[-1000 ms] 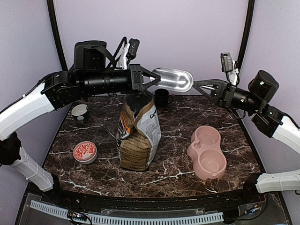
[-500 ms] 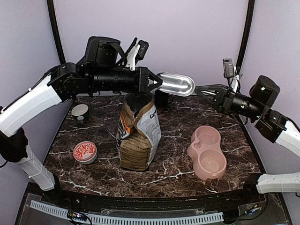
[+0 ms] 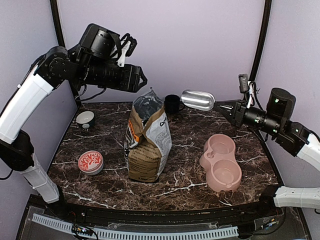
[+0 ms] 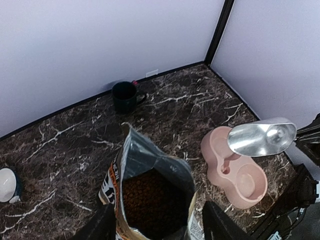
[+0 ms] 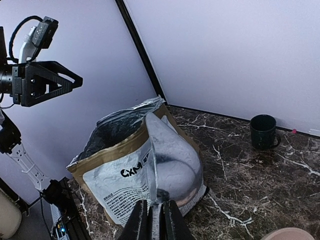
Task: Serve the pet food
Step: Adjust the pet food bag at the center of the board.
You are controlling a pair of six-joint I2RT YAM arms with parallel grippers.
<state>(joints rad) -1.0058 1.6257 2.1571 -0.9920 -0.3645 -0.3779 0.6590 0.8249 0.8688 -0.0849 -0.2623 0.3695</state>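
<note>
Right claw (image 5: pixel 154 210) pinches shiny metal scoop (image 3: pixel 198 100) at 2 o'clock from tan paper bag (image 3: pixel 148 145) lettered "CXM"; left claw (image 3: pixel 144 81) spread.

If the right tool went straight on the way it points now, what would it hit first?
Probably the open paper bag: the scoop in the right tool points at its upper part. Height is hard to judge; it might pass over the rim.
</note>
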